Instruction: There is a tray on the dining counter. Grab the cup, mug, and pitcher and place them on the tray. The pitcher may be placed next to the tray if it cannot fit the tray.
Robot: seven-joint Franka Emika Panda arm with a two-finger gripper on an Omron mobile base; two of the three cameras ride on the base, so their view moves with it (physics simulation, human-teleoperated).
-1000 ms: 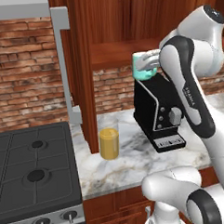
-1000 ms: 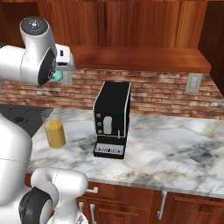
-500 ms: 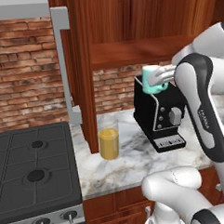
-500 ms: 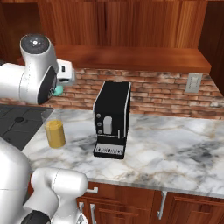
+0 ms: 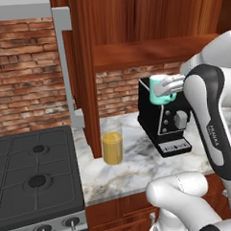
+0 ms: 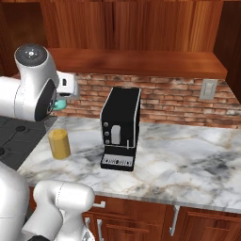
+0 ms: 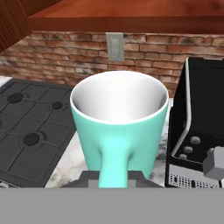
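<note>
Upright mug (image 7: 119,127), handle toward camera

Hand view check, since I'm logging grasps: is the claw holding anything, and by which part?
Yes: the claw holds the teal mug by its side handle, lifted above the counter.

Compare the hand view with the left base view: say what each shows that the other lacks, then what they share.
Hand view alone: the mug's white inside, its handle pinched in the shut gripper, and a wall outlet.

Left base view alone: the pitcher of orange liquid standing on the marble worktop beside the stove, and the stove's knobs.

Both: the mug, held in the air, the black coffee machine, the stove and the brick wall.
</note>
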